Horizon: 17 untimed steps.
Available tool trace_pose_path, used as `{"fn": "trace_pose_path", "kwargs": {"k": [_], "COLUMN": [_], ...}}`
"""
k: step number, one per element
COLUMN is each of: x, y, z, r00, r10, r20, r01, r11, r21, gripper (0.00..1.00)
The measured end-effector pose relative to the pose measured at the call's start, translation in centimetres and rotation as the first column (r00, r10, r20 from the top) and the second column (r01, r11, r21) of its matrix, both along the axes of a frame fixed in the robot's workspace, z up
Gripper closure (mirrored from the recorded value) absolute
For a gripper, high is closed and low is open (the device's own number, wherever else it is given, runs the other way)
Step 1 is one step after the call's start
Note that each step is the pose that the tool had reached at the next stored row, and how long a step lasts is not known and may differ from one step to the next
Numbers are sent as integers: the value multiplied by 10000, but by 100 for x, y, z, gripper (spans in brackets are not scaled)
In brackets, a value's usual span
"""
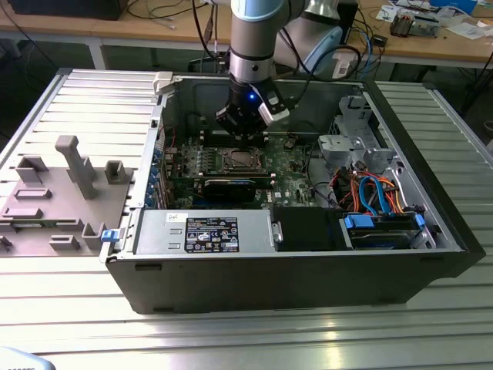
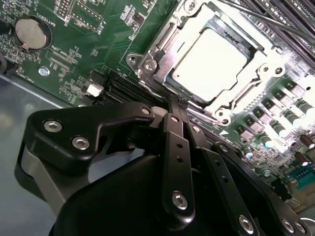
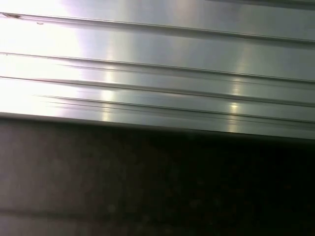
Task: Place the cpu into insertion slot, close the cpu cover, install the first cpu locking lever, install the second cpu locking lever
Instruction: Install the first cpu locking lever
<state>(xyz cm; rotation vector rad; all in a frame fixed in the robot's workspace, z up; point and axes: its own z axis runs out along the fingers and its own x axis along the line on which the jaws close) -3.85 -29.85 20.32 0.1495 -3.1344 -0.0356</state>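
CPU, small flat square chip w/ pale silvery-grey metal top, sits flat in the insertion slot, the square silvery-rimmed socket on the green motherboard. The thin silvery metal cpu cover frame appears down around the chip, its open middle leaving the chip top bare.

Near to far in the second wrist view: the black multi-link gripper fills the foreground, fingers drawn together to a narrow tip and holding nothing, that tip just beside the socket edge at approx 7 o'clock from the chip. Beyond it the socket, then more board w/ a round coin cell at approx 10 o'clock.

In the exterior view the gripper hangs inside the open grey computer case, just above the socket.

Handling, as a judgement: chip is light, stiff, slick on top, and fragile underneath, so best taken by its edges only. Cover is thin springy sheet metal; the levers cannot be made out clearly, probably stiff wire pushed at the free end.

First wrist view: ribbed aluminium surface.
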Motion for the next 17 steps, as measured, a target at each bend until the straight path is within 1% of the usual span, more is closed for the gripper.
{"fn": "trace_pose_path", "kwargs": {"k": [3,4,7,10,13,14,17], "x": [21,30,64,66,67,67,66], "y": [1,4,1,13,26,26,25], "z": [-8,-14,-15,-14,11,35,57], "r00": [10000,10000,10000,10000,10000,10000,10000], "r10": [0,1,1,-1,1,2,0], "r20": [4,14,2,2,8,5,6], "r01": [0,-1,-1,1,-1,-2,0], "r11": [10000,10000,10000,10000,10000,10000,10000], "r21": [2,21,3,2,-10,-29,-44], "gripper": [89,89,89,89,89,89,89]}}
